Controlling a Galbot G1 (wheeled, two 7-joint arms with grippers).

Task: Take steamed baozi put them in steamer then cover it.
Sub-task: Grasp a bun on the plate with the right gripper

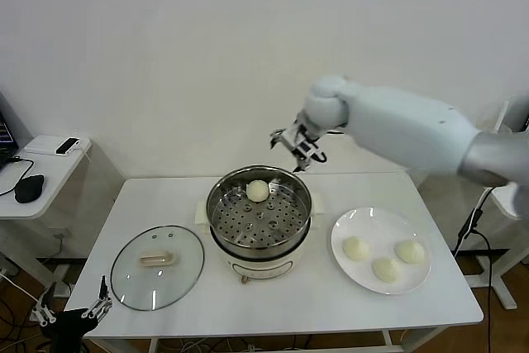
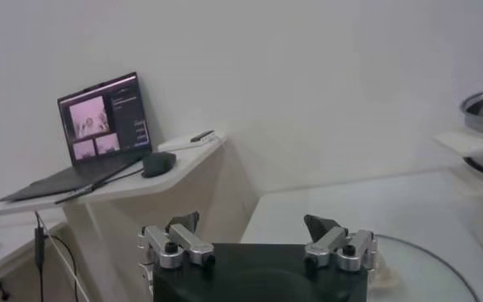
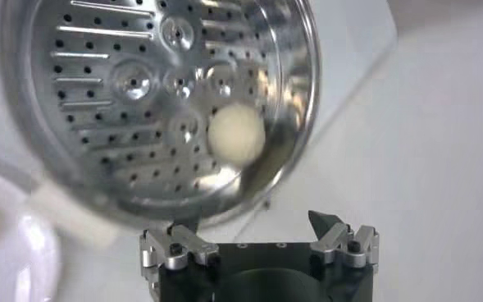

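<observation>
R gripper (image 1: 296, 145) hangs released, jaws wide & empty, above far rim of round shiny steel steamer (image 1: 259, 241) w/ one off-white round baozi (image 1: 258, 191) on its perforated tray, three more on white plate (image 1: 364, 225), clear glass cover (image 1: 157, 267) flat on table left of steamer, L gripper (image 1: 73, 310) idle, jaws apart, at near-left table edge.
</observation>
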